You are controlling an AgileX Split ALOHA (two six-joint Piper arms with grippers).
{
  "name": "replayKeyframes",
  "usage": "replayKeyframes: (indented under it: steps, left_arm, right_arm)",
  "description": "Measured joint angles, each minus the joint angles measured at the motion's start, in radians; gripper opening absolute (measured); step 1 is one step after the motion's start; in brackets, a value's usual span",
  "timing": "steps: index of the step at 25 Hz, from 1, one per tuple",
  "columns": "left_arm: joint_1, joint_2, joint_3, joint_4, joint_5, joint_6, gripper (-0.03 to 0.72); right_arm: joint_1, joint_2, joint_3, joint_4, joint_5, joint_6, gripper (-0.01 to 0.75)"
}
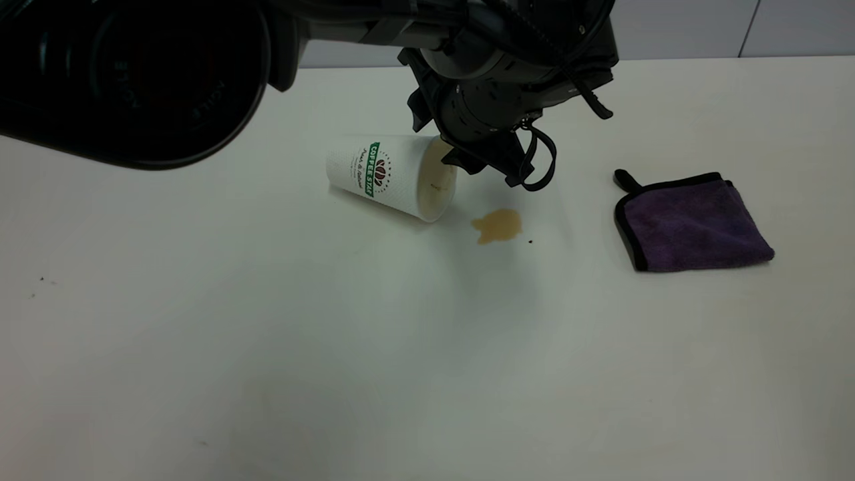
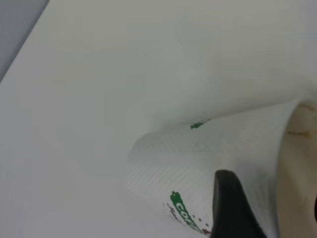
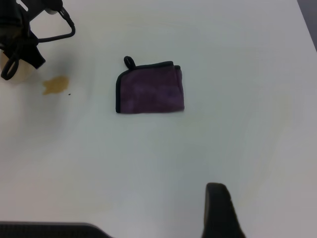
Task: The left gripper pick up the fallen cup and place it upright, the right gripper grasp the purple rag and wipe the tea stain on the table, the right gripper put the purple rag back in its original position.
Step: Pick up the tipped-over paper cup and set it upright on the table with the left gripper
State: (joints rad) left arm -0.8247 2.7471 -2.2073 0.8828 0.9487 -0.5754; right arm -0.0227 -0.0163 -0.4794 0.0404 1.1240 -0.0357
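the cup [image 1: 391, 175] lies on its side on the table [image 1: 267, 347] with the left gripper [image 1: 482, 159] at its mouth (i cannot tell its fingers), the tea stain [image 1: 497, 226] is unwiped, the purple rag [image 1: 691, 224] untouched at right, so nothing is done.

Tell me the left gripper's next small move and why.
Probably ease down and close on the cup. It lies on its side, mouth toward the stain, and the left gripper is right at its rim, one finger against the wall. The rag lies folded, untouched.
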Motion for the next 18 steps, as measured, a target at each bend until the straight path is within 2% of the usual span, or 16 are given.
replayKeyframes:
  steps: [18]
  left_arm:
    - [0.053, 0.007, -0.001, 0.032, 0.011, -0.072, 0.443]
  right_arm:
    - [0.000, 0.000, 0.000, 0.000, 0.000, 0.000, 0.499]
